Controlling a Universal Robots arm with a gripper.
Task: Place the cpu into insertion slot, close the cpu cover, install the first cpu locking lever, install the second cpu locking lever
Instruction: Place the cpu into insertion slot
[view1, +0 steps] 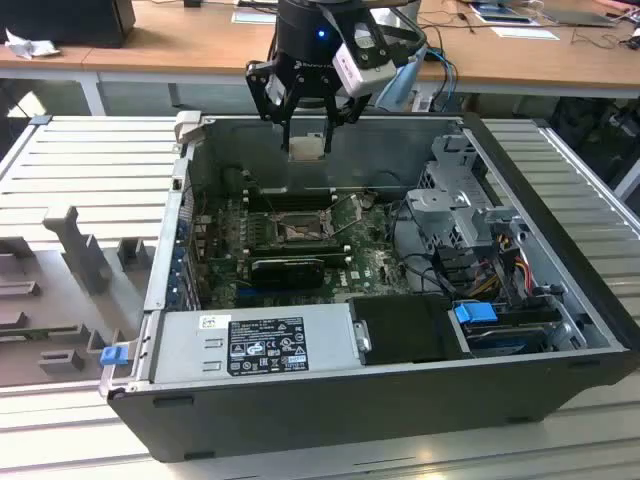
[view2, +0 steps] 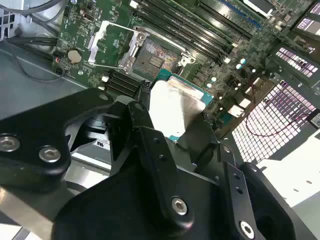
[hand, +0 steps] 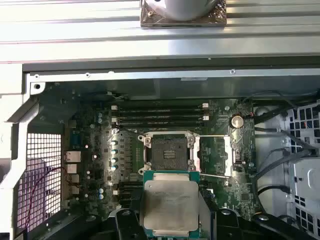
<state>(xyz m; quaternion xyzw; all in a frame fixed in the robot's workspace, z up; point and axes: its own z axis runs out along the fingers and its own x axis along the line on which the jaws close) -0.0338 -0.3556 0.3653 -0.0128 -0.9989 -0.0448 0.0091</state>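
**Gripper state.** The gripper (view1: 306, 133) was clenched on the cpu (view1: 306, 149). In the exterior view the chip hung between the two black fingers, at about the height of the upper edge of the open computer case (view1: 300, 415). In both wrist views the fingers (view2: 145, 127) pressed against opposite edges of the cpu (view2: 175, 105), its silver-grey top and green rim exposed between them. In the first wrist view the gripper (hand: 170, 222) held the cpu (hand: 169, 202) flat, with its metal top facing the camera.

**Insertion slot.** The insertion slot (view1: 300, 233) lay below the gripper on the green circuit board, well apart from the chip. Nothing was seated in it. In the first wrist view the dark square of the insertion slot (hand: 167, 152) sat just past the leading edge of the held chip. In the second wrist view the insertion slot (view2: 155, 57) lay beyond the fingertips.

**Cpu cover.** The cpu cover (hand: 229, 152) was swung open to one side of the slot, leaving the socket uncovered. In the second wrist view the cpu cover (view2: 131, 47) stood raised beside the slot, with bare board visible through its window.

**Surroundings.** Long black memory slots (hand: 160, 115) ran across the board on the far side of the slot from the gripper. The grey power-supply box (view1: 255, 340) lay along the near wall of the case, well apart from the gripper.
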